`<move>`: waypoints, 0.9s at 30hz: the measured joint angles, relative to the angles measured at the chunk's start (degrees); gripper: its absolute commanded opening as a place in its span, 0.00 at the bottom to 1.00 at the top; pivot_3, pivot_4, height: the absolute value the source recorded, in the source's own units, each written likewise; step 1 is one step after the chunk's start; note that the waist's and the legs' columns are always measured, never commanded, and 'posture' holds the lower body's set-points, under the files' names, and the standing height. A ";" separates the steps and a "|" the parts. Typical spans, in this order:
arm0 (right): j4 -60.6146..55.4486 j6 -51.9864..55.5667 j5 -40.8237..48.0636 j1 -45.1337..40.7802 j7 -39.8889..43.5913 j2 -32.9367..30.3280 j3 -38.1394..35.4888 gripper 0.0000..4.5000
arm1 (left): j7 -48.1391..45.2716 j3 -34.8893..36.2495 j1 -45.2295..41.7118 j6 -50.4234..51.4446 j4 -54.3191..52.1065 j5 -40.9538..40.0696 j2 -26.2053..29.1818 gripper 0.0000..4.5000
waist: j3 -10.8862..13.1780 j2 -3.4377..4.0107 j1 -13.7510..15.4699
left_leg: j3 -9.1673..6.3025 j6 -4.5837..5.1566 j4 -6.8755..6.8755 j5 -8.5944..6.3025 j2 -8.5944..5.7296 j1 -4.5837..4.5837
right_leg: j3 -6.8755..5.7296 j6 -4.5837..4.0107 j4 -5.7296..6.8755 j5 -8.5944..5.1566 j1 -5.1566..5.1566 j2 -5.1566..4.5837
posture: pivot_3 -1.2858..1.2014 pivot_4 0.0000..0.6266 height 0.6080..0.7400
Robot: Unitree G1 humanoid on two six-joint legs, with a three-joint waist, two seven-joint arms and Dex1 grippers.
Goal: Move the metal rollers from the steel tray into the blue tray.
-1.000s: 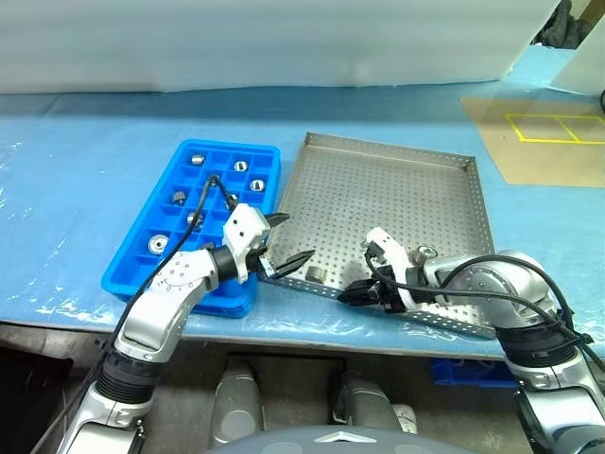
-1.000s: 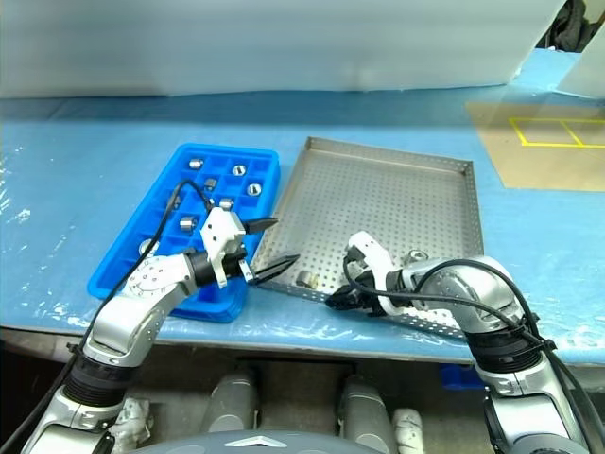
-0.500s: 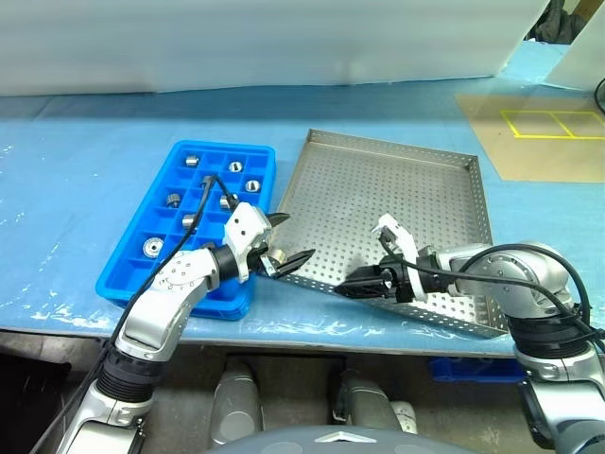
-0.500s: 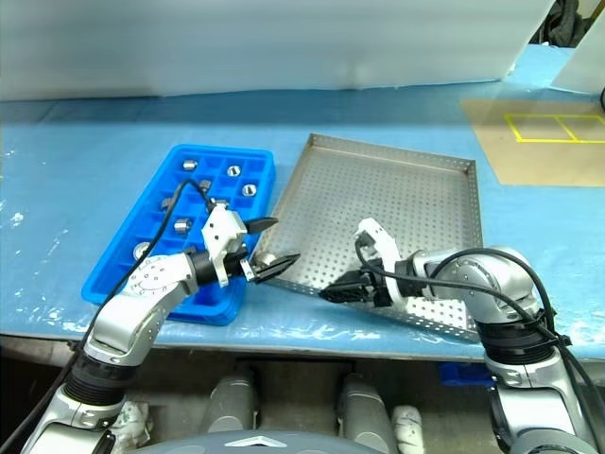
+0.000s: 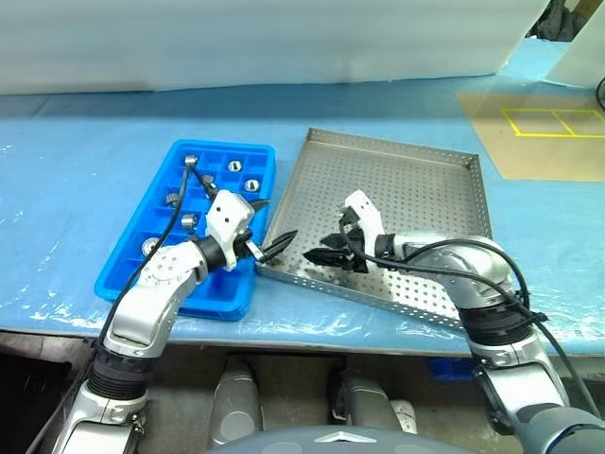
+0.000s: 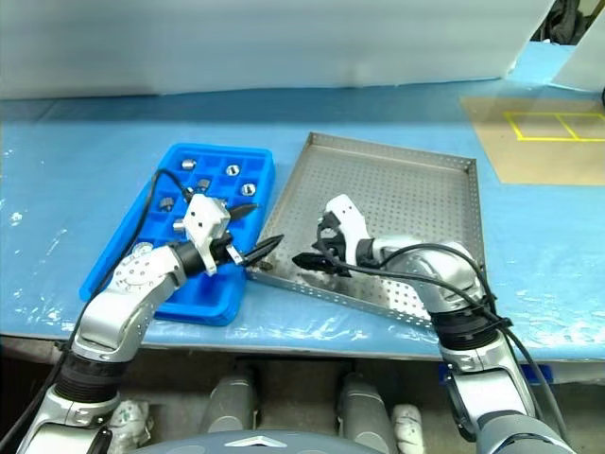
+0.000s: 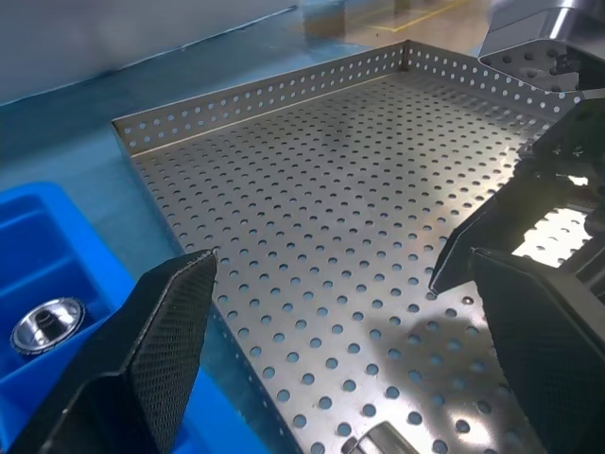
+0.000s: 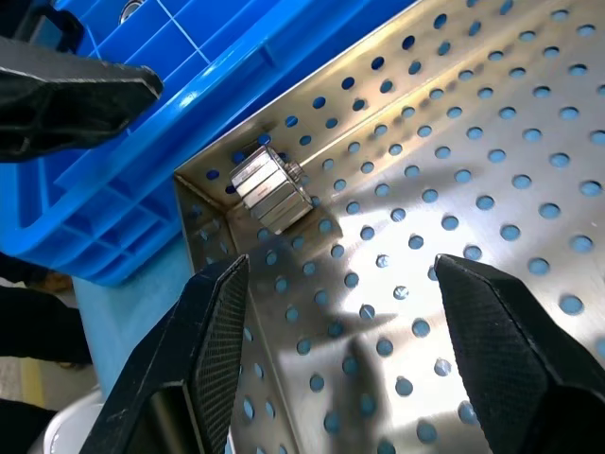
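A single metal roller (image 8: 274,184) lies in the near left corner of the steel tray (image 5: 416,189), against its rim. My right gripper (image 8: 345,274) hovers open just over the tray floor, pointing at that roller from a short way off, with nothing between its fingers. My left gripper (image 5: 281,218) hangs open and empty over the gap between the two trays, beside the same corner. The blue tray (image 5: 213,301) sits to the left of the steel tray, and several rollers (image 5: 234,165) rest in its compartments.
Both trays rest on a table covered in blue film (image 5: 76,170). A white board runs along the back. A brown sheet with yellow tape (image 5: 539,142) lies at the far right. The table's front edge is close below the trays.
My right gripper opened and moved from the steel tray's near rim in over its floor, towards the near left corner. The roller slid along the near rim into that corner. My left gripper drew slightly left.
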 measured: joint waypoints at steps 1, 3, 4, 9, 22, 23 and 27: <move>0.42 -1.11 -0.70 -0.23 0.02 0.56 0.68 0.71 | 0.06 0.28 0.59 0.63 -0.63 -0.11 0.35 1.00 | 0.00 0.00 0.03 | 0.00 0.00 0.00 0.00 0.00 -0.04 | 0.00 0.00 0.00 0.00 -0.04 0.00 | 0.52 0.24 1.00; 1.45 -3.15 -1.85 -0.75 0.13 1.60 1.80 0.71 | 0.08 0.49 1.52 1.88 -1.64 -0.35 1.20 1.00 | 0.00 0.00 0.06 | 0.00 0.00 0.00 0.00 0.00 -0.07 | 0.00 -0.01 -0.01 0.00 -0.06 0.00 | 0.53 0.24 1.00; 2.11 -4.03 -2.31 -1.10 0.21 2.04 2.39 0.71 | 0.11 0.82 2.13 2.38 -2.25 -0.55 1.55 1.00 | 0.00 0.00 0.09 | 0.00 0.00 0.00 0.00 0.01 -0.08 | -0.01 -0.01 0.00 0.00 -0.07 0.01 | 0.53 0.24 1.00; 4.20 -8.33 -4.65 -2.75 2.17 3.56 5.30 0.71 | 0.07 2.81 4.66 4.20 -5.03 -1.95 3.30 1.00 | 0.00 0.00 0.19 | -0.01 0.00 0.00 0.00 0.00 -0.07 | -0.01 -0.01 0.00 0.00 -0.06 -0.01 | 0.55 0.24 1.00; 12.87 -18.10 -12.61 -4.95 9.34 6.83 14.04 0.63 | 1.41 6.63 11.79 6.62 -11.43 -3.71 5.49 1.00 | 0.00 -0.02 0.54 | -0.05 0.00 0.00 0.00 0.02 -0.11 | -0.07 -0.01 0.01 0.00 -0.07 -0.01 | 0.59 0.24 1.00; 13.30 -18.75 -12.96 -5.07 9.81 6.99 14.28 0.58 | 1.53 6.65 12.20 6.62 -11.84 -3.71 5.49 1.00 | 0.00 -0.02 0.52 | -0.06 0.00 0.00 0.00 0.04 -0.10 | -0.07 -0.01 0.03 0.00 -0.07 0.00 | 0.60 0.24 1.00; 14.58 -21.21 -14.33 -5.71 11.53 8.26 14.93 0.30 | 2.37 7.30 13.27 6.62 -12.82 -3.70 5.49 1.00 | -0.01 -0.04 0.49 | -0.09 -0.02 0.00 0.01 0.06 -0.01 | -0.08 -0.05 0.11 0.02 -0.06 0.02 | 0.60 0.24 1.00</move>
